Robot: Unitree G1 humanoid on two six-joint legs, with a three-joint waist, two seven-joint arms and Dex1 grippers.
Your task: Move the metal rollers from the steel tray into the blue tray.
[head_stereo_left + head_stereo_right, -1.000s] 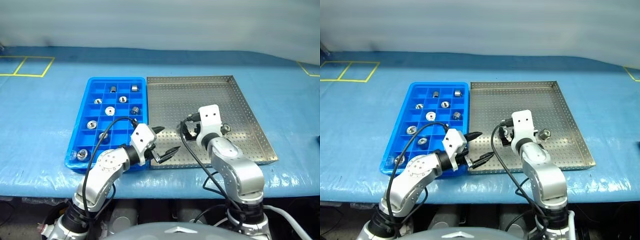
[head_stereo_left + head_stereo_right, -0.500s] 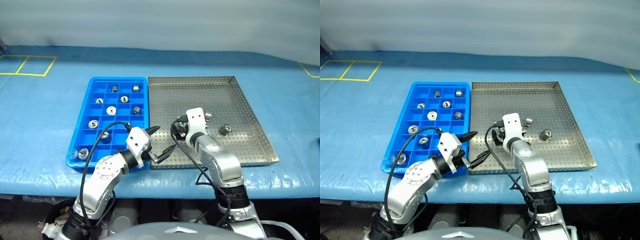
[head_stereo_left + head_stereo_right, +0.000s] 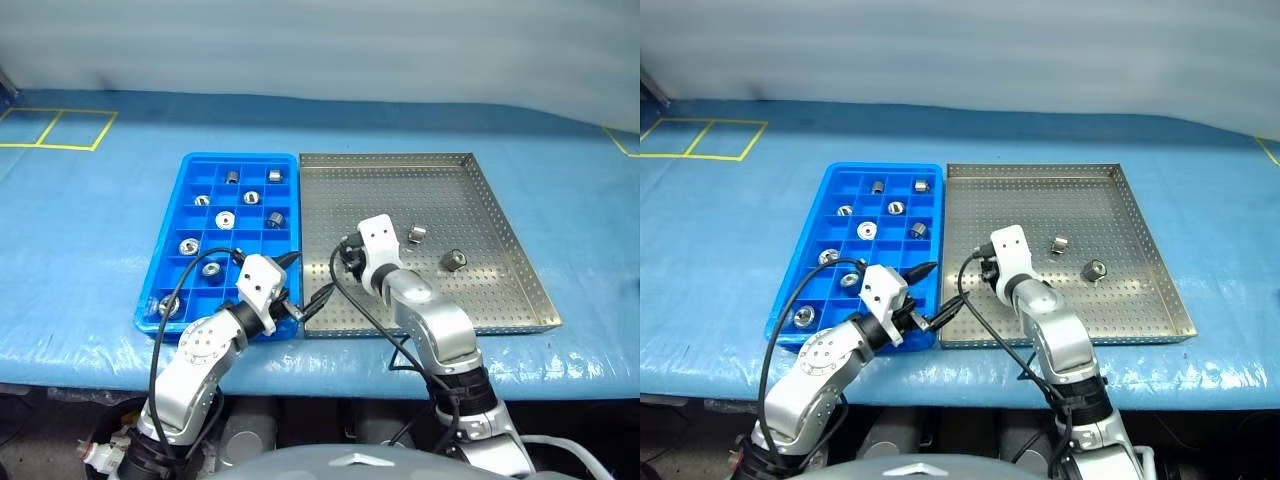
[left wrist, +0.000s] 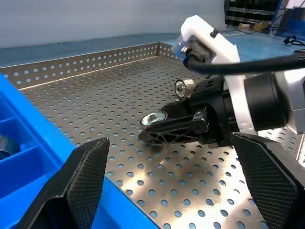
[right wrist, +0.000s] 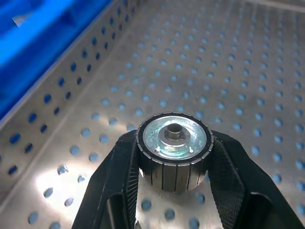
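- I see the blue tray [image 3: 190, 180] lying on the left side of the blue-covered table [image 3: 90, 230], its right rim touching the left rim of the steel tray [image 3: 500, 225].
- I count nine rollers [image 3: 225, 219] already sitting in separate compartments of the blue tray: two in the far row, others scattered down the middle rows, and one [image 3: 167, 306] in the near left corner.
- My left gripper [image 3: 925, 295] hangs over the near right corner of the blue tray, pointing across toward the steel tray. Its two black fingers [image 4: 83, 179] are spread wide with nothing between them.
- In the left wrist view I look between those spread fingers straight at the right gripper, which sits low over the perforated floor with a roller [image 4: 153, 118] at its tip.
- My right gripper [image 5: 174, 157] is over the left half of the steel tray, near its left rim and roughly midway between the far and near rims. Its fingers are pressed against both sides of a ridged roller [image 5: 172, 150], whose flat face with the central hole looks up at the wrist camera. I cannot tell whether that roller is lifted clear of the floor.
- Two more rollers lie loose on the steel tray's floor, right of the gripper: one [image 3: 417, 235] near the middle, another [image 3: 454, 259] further toward the right rim and slightly nearer to me. They are apart from each other.
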